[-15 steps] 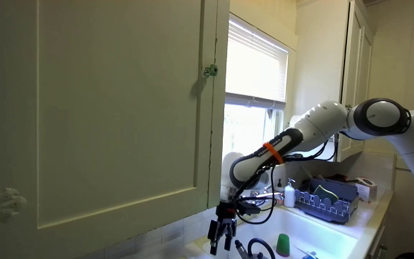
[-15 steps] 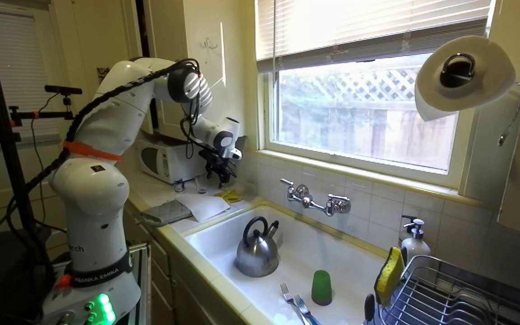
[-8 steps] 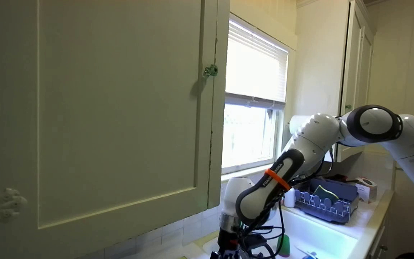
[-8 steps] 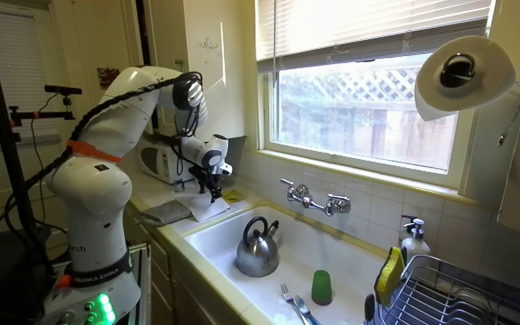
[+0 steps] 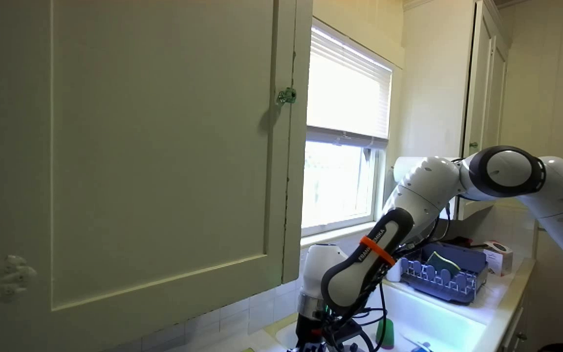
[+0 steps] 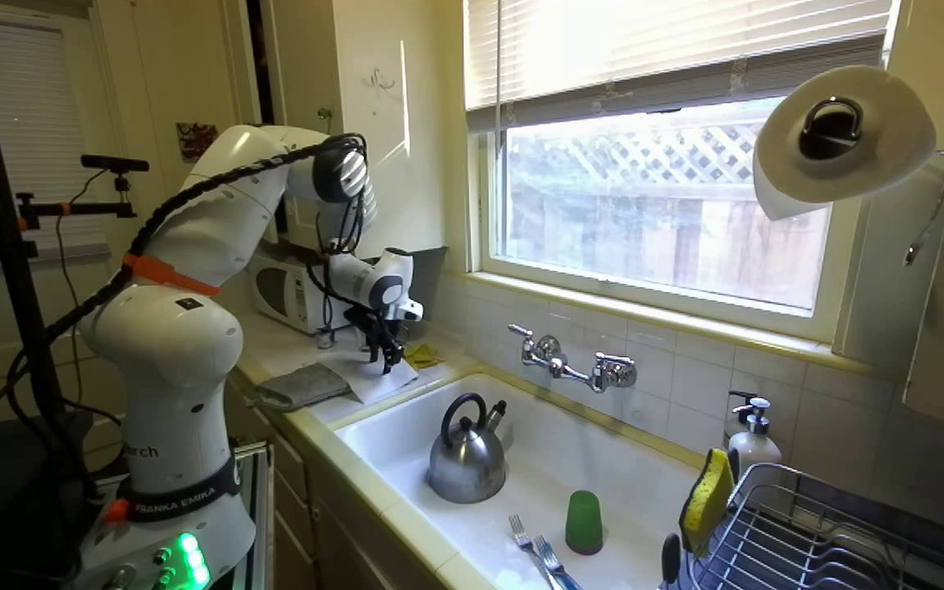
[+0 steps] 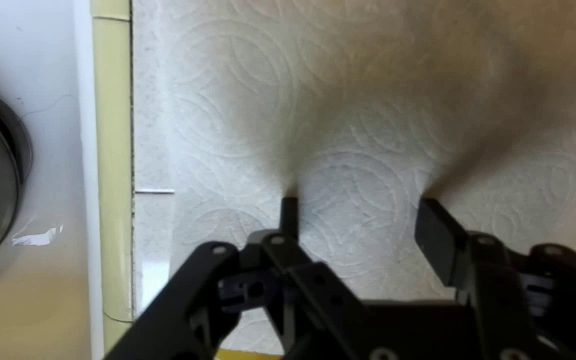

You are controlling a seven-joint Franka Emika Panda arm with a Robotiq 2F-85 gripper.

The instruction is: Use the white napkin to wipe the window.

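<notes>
In the wrist view the jaws of the Robotiq gripper (image 7: 359, 220) are seen parted, w/ the white napkin (image 7: 228, 145), an embossed paper-towel sheet, laid flat beneath. The fingertips (image 7: 289, 215) are held at or just above its surface; contact can't be told for sure. In an ext. view the napkin is found on the countertop (image 6: 292, 348) beside the sink (image 6: 644, 475), btwn a folded grey cloth (image 6: 301, 385) & a yellow cloth (image 6: 423, 356). The window (image 6: 660, 205) is shown in both ext. views, above the sink & well apart from the gripper; its upper part is covered by a slatted blind (image 6: 644, 49). In the sink a metal kettle (image 6: 466, 467), a green cup (image 6: 584, 520) & 2 forks (image 6: 551, 560) are set. A yellow sponge (image 6: 705, 504) is stood at the end of the wire dish rack (image 6: 800, 522). A paper-towel roll (image 6: 865, 164) is hung near the window's edge.
</notes>
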